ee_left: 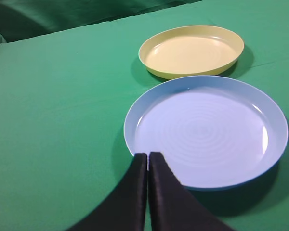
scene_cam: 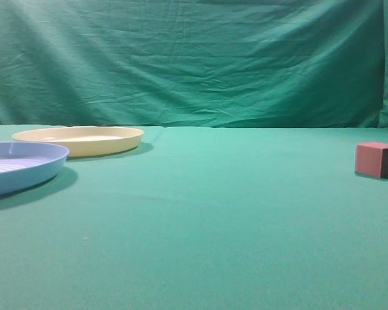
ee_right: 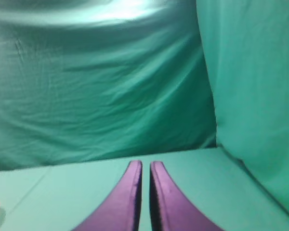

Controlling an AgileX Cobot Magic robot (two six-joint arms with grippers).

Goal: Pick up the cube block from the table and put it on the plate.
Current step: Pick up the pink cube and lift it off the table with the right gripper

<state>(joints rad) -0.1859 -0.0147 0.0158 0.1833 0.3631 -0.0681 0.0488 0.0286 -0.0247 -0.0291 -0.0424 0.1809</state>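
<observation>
Clearly nothing has been picked up yet: the cube block (scene_cam: 377, 159) sits alone on the tabletop (scene_cam: 213, 213) at the far right edge of the exterior view, well apart from both dishes on the left. The plate (scene_cam: 81, 139), pale yellow and shallow, lies far back on the left with nothing on it, and a light blue plate (scene_cam: 19, 166) sits just in front of it, nearer the camera. Neither arm shows in the exterior view.

The left hand (ee_left: 148, 155) has its two dark fingers pressed together with only a thin seam between them, holding nothing, hovering at the near rim of the blue plate. The right hand (ee_right: 145, 164) also has its purplish fingers nearly touching and empty; its camera looks out at the draped green backdrop, and the cube is not in that view.

I judge the task to be at its very start, the approach step. The cube lies on the right side, so the right hand seems the natural one: it would need to tilt down toward the cloth, spread its fingers, and straddle the cube before closing. The carry then crosses the whole tabletop to the yellow plate.
</observation>
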